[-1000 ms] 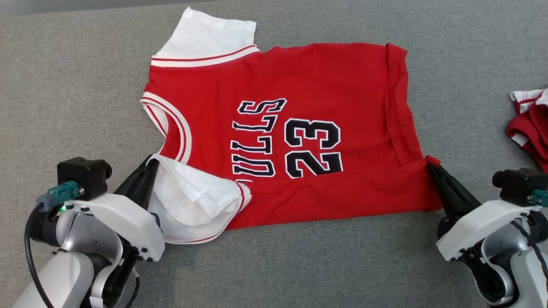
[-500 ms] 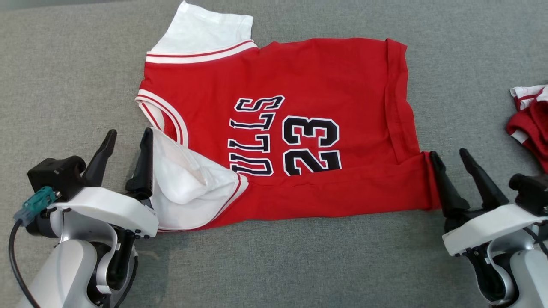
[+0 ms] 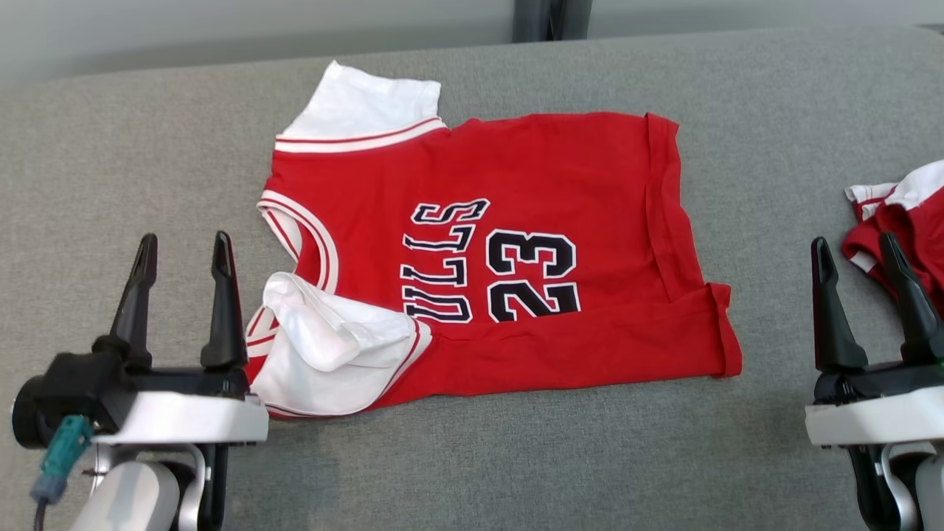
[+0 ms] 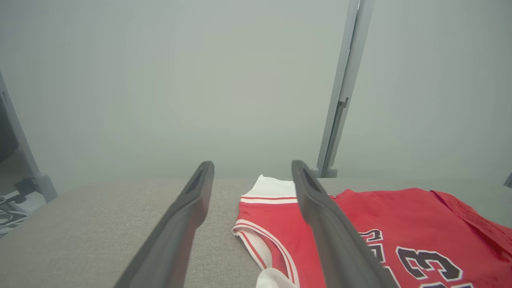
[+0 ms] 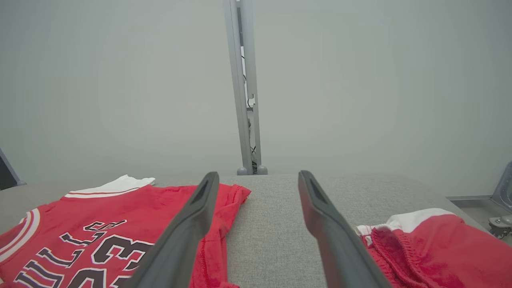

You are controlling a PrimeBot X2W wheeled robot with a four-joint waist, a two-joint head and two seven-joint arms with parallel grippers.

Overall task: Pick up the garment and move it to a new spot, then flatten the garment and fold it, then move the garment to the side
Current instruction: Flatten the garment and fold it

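Observation:
A red jersey (image 3: pixel 516 184) with white sleeves and the number 23 lies on the grey surface (image 3: pixel 516 457), its near edge folded up over the lettering. Its near white sleeve (image 3: pixel 324 354) is bunched at the lower left corner. My left gripper (image 3: pixel 182 247) stands open just left of that sleeve, holding nothing. My right gripper (image 3: pixel 855 247) is open to the right of the jersey's hem corner (image 3: pixel 726 332), apart from it. In the left wrist view the jersey (image 4: pixel 380 228) lies past my right finger (image 4: pixel 320 208). The right wrist view has the jersey (image 5: pixel 100 236) at lower left.
A second red and white garment (image 3: pixel 903 221) lies crumpled at the right edge, just behind my right gripper; in the right wrist view this garment (image 5: pixel 432 248) sits at lower right. A grey post (image 5: pixel 244 92) rises behind the surface's far edge, before a pale wall.
Both grippers let go of the jersey's near edge, opened, and rose. The folded near edge now rests on the jersey. The head camera has tilted up.

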